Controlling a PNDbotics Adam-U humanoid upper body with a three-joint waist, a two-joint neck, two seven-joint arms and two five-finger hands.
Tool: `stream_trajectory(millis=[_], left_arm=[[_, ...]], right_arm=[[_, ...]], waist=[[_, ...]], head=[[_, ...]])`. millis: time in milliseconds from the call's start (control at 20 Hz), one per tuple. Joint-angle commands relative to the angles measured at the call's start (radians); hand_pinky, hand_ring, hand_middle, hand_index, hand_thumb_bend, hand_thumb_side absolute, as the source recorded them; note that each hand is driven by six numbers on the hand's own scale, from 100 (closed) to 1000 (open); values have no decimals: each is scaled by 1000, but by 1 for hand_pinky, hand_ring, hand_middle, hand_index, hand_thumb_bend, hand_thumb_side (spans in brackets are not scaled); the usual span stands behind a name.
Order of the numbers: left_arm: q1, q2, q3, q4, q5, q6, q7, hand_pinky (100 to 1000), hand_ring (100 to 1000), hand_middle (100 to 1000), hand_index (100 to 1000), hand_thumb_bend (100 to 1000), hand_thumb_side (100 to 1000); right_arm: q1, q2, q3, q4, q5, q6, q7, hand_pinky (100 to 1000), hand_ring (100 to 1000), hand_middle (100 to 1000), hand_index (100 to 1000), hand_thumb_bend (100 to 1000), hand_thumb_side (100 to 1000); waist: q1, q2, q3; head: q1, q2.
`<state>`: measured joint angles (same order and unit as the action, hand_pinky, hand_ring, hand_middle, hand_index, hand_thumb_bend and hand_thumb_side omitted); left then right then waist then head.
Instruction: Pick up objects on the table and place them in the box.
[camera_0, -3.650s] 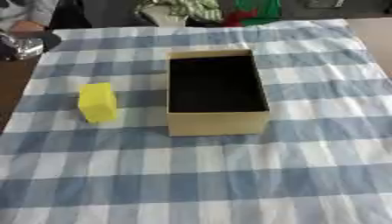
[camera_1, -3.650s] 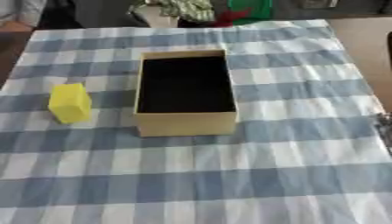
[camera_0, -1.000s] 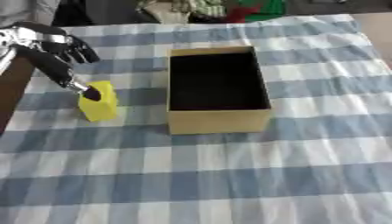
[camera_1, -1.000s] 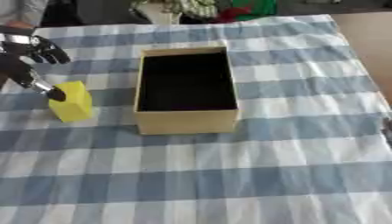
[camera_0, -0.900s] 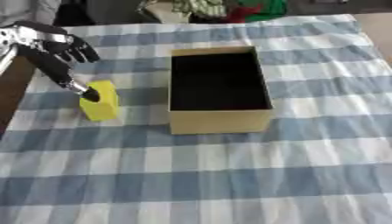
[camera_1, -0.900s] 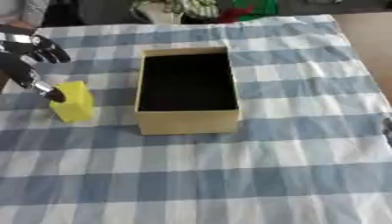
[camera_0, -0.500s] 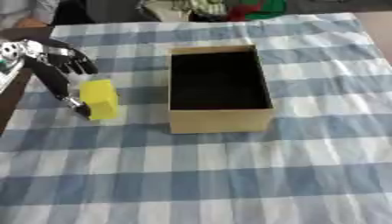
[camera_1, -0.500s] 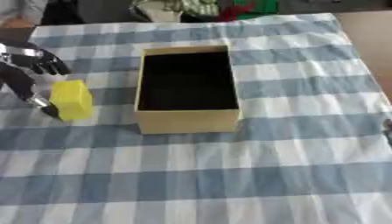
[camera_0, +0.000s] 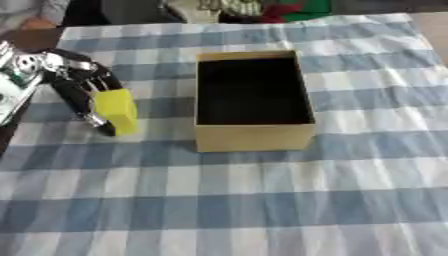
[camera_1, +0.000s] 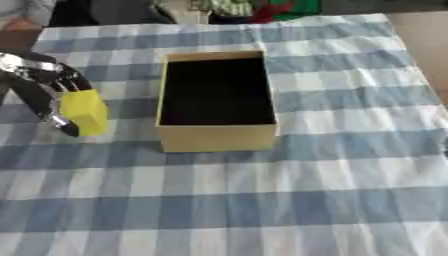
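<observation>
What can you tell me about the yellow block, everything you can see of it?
The yellow block is a small, plain bright-yellow box shape with flat faces and no markings visible. It stands upright, leaning slightly, on the blue and white checked cloth, left of the open tan box and apart from it. The robot's left hand is at its left side, dark fingers curled against it. The block has not lifted off the cloth.
</observation>
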<state>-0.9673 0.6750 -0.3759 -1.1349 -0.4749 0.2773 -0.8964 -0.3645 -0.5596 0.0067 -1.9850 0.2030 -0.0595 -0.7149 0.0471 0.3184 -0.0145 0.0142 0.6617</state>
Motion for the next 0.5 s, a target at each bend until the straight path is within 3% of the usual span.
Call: stream_trajectory(millis=[50, 200, 350, 500], left_arm=[[-18, 10, 22, 18, -30, 9, -11, 938, 913, 811, 862, 809, 241], [-20, 4, 29, 33, -47, -8, -11, 922, 890, 769, 831, 776, 228], [-24, 2, 35, 35, -61, -21, -11, 901, 854, 715, 784, 622, 106], [-27, 1, 42, 28, -60, -19, -11, 887, 832, 689, 765, 505, 100]], right_arm=[[-11, -14, -8, -15, -5, 4, -2, 834, 776, 736, 811, 100, 664], [-11, -12, -9, -15, -5, 5, -3, 834, 777, 736, 811, 100, 664], [-10, -11, -9, -15, -6, 4, -6, 834, 777, 736, 811, 100, 664], [-7, -9, -9, -15, -6, 5, -8, 835, 777, 736, 811, 100, 662]], waist=[[-3, -16, -2], [-3, -15, -3], [-3, -15, -2], [-3, -16, -2]], head=[[8, 8], [10, 10], [10, 12], [9, 10]])
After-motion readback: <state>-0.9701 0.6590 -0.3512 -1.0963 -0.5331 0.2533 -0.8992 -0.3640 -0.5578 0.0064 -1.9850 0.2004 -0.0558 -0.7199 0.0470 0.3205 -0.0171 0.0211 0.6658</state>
